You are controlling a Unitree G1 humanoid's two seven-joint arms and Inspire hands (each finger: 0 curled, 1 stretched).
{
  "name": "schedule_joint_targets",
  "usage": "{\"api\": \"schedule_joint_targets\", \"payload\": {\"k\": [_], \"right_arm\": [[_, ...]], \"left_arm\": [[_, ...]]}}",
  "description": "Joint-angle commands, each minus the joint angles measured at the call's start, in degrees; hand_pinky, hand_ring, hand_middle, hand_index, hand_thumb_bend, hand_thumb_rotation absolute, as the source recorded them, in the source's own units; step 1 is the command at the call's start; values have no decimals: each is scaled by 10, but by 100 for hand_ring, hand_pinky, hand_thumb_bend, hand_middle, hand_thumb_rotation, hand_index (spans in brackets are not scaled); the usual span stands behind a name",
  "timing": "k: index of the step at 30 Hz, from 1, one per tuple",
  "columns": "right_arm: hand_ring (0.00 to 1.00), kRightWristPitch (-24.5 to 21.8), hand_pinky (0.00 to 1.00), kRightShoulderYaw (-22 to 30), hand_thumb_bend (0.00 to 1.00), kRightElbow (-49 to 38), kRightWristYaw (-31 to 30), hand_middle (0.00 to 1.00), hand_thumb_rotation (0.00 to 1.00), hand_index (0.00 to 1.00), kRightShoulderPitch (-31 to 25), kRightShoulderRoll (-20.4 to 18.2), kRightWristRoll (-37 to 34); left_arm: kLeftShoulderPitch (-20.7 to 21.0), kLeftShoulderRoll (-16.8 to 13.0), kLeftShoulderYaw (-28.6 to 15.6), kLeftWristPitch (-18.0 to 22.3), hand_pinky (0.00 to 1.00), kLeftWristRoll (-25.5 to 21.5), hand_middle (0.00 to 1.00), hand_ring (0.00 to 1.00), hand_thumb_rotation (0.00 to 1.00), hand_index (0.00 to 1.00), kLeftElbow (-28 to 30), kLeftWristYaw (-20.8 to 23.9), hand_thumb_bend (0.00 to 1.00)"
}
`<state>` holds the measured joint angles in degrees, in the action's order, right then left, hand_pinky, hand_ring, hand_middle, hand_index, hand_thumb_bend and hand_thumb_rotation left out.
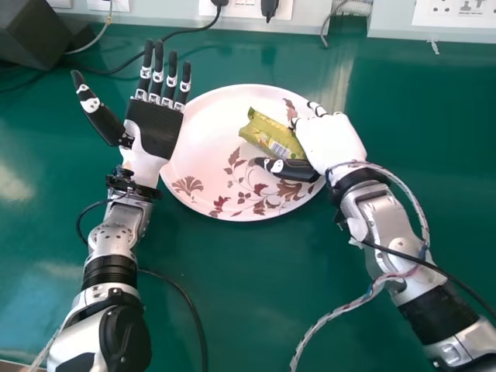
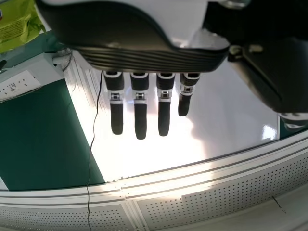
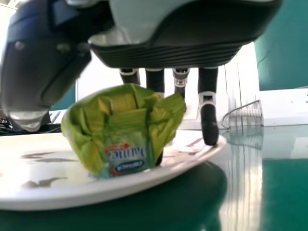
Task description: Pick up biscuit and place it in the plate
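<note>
- I see the biscuit (image 1: pixel 267 133) on the plate (image 1: pixel 203 124), left of my right hand (image 1: pixel 332 143), the nearer one
- Its long axis slants from far left towards that palm; thumb and fingers spread either side, so I'd back out rightwards
- My left hand (image 1: pixel 153 130) is spread, beside the plate
- Wrapper label (image 3: pixel 127 158) carries print, upside down in the right wrist view

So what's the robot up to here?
Its right hand is at the biscuit packet, thumb on one side and fingers on the other. The packet is within the plate's rim and looks to be resting on it. Can't tell from this whether the hand is about to lift it or has just let go. Left hand is open, palm up, beside the plate.
</note>
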<state>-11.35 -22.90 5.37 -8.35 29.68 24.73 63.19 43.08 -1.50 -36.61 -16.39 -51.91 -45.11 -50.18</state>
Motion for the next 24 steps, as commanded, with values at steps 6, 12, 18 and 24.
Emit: {"api": "schedule_joint_targets", "payload": {"k": [6,12,18,24], "right_arm": [[84,-14,72,12,95,-22,-18,87,26,81,-27,9,-11],[85,-28,74,39,95,-64,-23,89,29,82,-38,13,-21],[88,-42,76,59,94,-97,-27,91,33,84,-46,20,-17],[90,-55,78,71,96,-123,-33,93,36,85,-51,27,-14]], "left_arm": [[-22,5,15,2,75,3,84,75,34,100,22,3,96],[-18,-1,24,16,78,14,85,76,34,100,5,-2,95],[-11,-6,28,29,80,27,86,77,37,100,-21,-8,94],[-1,-10,30,42,78,35,85,77,39,100,-48,-15,94]]}}
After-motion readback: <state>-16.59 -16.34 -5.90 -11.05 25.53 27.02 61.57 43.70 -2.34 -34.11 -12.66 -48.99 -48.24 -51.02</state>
